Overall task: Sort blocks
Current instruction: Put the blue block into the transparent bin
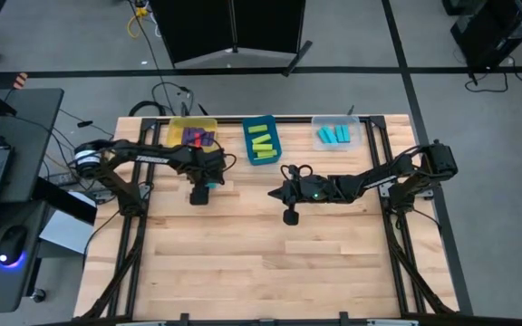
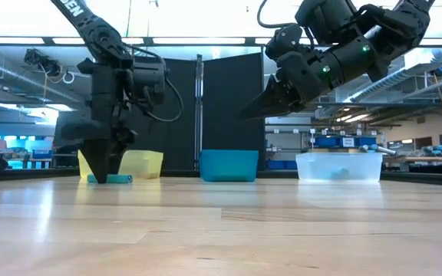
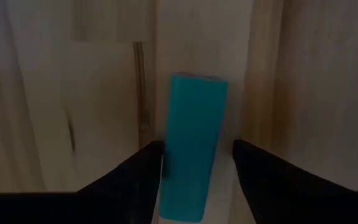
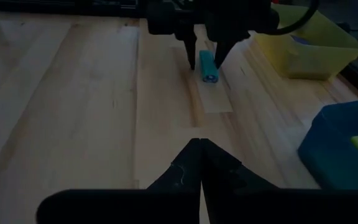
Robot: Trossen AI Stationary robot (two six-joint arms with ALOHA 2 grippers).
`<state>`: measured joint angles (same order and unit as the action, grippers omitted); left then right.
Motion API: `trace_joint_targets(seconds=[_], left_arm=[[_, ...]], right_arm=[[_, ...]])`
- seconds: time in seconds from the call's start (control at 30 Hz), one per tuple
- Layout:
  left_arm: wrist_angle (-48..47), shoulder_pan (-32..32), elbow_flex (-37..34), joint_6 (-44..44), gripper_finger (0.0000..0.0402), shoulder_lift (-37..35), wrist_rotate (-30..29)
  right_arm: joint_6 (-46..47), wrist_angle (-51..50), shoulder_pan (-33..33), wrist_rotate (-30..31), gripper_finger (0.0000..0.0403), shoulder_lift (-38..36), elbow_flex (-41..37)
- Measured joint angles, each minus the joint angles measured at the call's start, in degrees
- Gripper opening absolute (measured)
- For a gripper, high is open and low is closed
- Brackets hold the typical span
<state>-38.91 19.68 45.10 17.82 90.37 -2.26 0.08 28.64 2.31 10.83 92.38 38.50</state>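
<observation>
Pale wooden table [image 1: 243, 263], workshop beyond.

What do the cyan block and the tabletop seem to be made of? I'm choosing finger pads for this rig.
Cyan block: probably moulded plastic, with a smooth, even colour and rounded edges; its end looks hollow in the right wrist view. Tabletop: light wood planks, with visible grain and seams; the low view shows a soft sheen, so it is likely sealed.
</observation>
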Motion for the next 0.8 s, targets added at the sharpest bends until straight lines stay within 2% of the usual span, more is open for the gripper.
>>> trace_joint_targets(seconds=[0.2,0.4,0.43,0.67,0.8], left_arm=[[-0.17,-0.01,0.04,-0.10,0.0196,0.98,1.60],[0.02,-0.13,-0.10,-0.43,0.0105,-0.20,5.07],[0.32,-0.07,-0.11,-0.58,0.0100,-0.22,6.45],[3.08,-0.20,-0.20,-3.16,0.0100,-0.41,14.11],[7.74,-0.30,-0.46,-4.14,0.0100,-0.89,22.22]], right_arm=[[-0.02,0.00,0.00,-0.02,0.0022,0.00,0.00],[-0.28,-0.95,0.00,-0.02,0.0017,-0.21,0.00],[-0.28,-1.40,0.00,-0.02,0.0016,-0.46,0.02],[-0.28,-4.27,0.00,-0.04,0.0023,-2.85,0.02],[-0.28,-3.69,0.00,-0.04,0.0039,-3.04,0.02]])
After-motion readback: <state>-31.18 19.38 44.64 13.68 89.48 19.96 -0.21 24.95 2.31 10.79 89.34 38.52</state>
